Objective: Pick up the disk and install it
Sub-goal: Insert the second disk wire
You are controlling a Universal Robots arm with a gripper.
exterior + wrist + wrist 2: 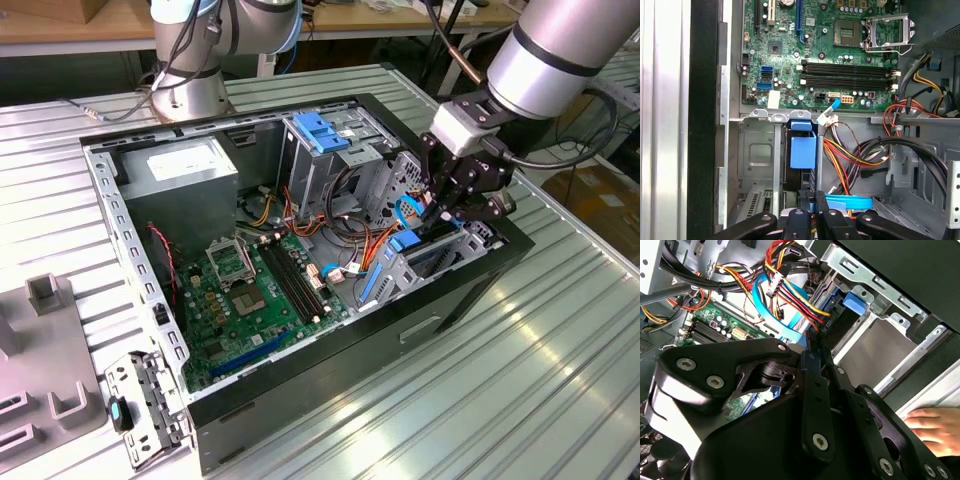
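Note:
The disk point(802, 152) stands on edge in the metal drive bay point(757, 160) at the front corner of the open computer case point(480, 280). Its black body is down in the slot, and its bright blue rail and tab show on top. In the exterior view the disk's blue tab point(405, 243) sits just below my gripper point(447, 215). My gripper point(813, 205) is shut on the near end of the disk's blue rail, with blue plastic showing between the black fingers. In the second wrist view the gripper point(812, 352) reaches into the bay beside the blue tab point(854, 302).
Red, yellow and black cables point(855, 150) and a thin blue cable point(850, 202) crowd the bay's side. The green motherboard point(250, 290) covers part of the case floor. A tall cage with a light-blue latch point(320, 135) stands behind. A person's hand point(930, 422) rests outside the case. A second arm's base point(190, 90) stands behind the case.

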